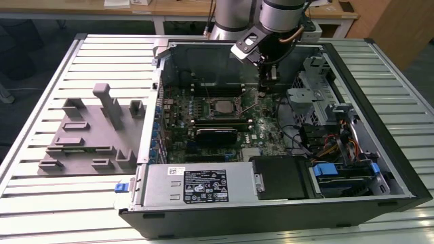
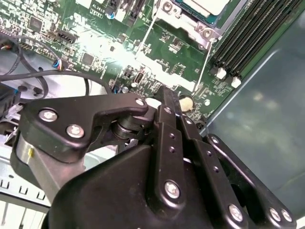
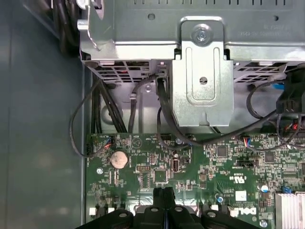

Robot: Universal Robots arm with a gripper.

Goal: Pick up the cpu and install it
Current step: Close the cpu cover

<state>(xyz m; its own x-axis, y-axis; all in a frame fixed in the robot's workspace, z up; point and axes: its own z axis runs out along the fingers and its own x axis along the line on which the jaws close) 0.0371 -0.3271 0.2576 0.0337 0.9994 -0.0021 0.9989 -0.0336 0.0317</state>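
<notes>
Trouble here mostly comes from how cramped it is. The PC case (image 1: 271, 218) lies open on the counter (image 1: 40, 203), and the arm (image 1: 281, 15) reaches well inside it, so any sideways drift could knock the wrist into the metal drive cage (image 1: 308, 94) or snag the loose black cables (image 3: 83, 119) hanging off it.

Next worry is the motherboard (image 1: 268, 134). The fingertips (image 3: 159, 196) hang just above it near the coin battery (image 3: 119, 159), and one push too far would scrape off tiny parts, I reckon.

The cpu (image 1: 222, 106) already sits in its socket, and its silvery top also shows in the second wrist view (image 2: 207, 5). The thin wire lever (image 2: 202, 67) beside it looks unhooked, though I can't be sure. If it gets shoved crooked, the chip could shift and the pins would suffer.

Pose-wise, the arm comes down from the far wall of the case with its wrist nearly vertical. The jaws point at the board just off the socket, on the exterior view's right. They're pressed together with nothing between them.
</notes>
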